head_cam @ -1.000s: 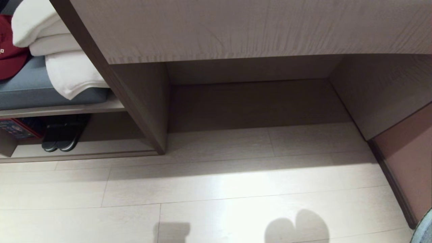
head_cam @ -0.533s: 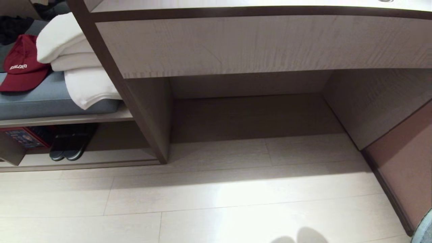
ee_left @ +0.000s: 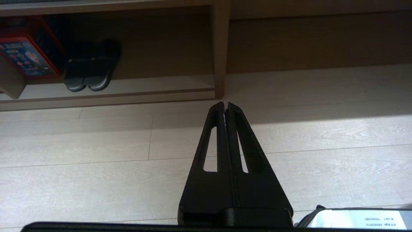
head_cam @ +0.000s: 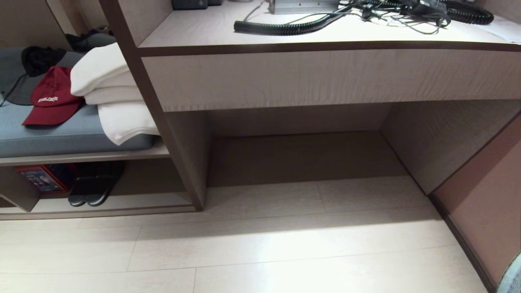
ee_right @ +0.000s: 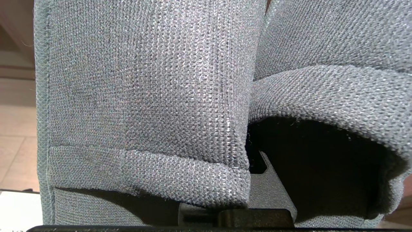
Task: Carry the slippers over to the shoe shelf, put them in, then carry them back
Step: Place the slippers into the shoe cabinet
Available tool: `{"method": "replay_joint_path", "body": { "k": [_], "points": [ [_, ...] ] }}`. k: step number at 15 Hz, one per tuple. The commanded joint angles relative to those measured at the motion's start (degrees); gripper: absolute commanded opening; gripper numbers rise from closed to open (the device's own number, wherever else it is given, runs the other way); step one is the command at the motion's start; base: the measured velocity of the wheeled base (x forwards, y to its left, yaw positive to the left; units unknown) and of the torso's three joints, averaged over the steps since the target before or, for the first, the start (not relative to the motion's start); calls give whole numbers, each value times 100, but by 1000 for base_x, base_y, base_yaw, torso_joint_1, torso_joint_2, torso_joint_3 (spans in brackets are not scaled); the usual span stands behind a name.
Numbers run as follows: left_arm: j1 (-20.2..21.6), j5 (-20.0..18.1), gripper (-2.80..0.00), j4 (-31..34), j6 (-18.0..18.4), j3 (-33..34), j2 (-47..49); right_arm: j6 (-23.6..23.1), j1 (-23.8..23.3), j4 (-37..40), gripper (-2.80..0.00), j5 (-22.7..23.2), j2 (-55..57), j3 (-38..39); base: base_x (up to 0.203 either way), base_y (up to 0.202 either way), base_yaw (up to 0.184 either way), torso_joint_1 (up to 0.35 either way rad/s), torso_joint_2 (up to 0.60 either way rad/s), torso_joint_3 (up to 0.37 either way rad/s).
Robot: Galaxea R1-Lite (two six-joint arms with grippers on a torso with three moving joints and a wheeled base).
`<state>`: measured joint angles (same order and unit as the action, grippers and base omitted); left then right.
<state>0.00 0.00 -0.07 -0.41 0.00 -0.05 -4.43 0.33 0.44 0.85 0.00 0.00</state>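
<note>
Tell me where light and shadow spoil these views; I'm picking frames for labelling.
Head view: a bright glare patch on the pale plank floor, deep shade under the pale wood-grain desk counter. Left wrist view: the dark charcoal slippers sit in shadow. Right wrist view: the grey-blue knitted fabric slippers block nearly everything.

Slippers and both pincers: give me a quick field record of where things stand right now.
slippers: grey knit pair, clamped in the right pincer, filling the right wrist view
right pincer: shut on the slippers, tips hidden by fabric
left pincer: shut, empty, above the floor
shoe shelf: left of the head view, low cubby holds a dark pair
placement: not yet done
</note>
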Motion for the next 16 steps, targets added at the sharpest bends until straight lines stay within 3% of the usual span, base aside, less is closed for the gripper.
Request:
{"method": "replay_joint_path", "body": {
  "k": [1, 16],
  "points": [
    [7, 0, -280, -1, -2, 0, 5, -5, 2, 0, -280, 3, 9, 0, 0, 0, 0, 7, 2, 212],
    [0, 0, -280, -1, -2, 0, 5, -5, 2, 0, -280, 3, 9, 0, 0, 0, 0, 3, 1, 200]
  ]
}}
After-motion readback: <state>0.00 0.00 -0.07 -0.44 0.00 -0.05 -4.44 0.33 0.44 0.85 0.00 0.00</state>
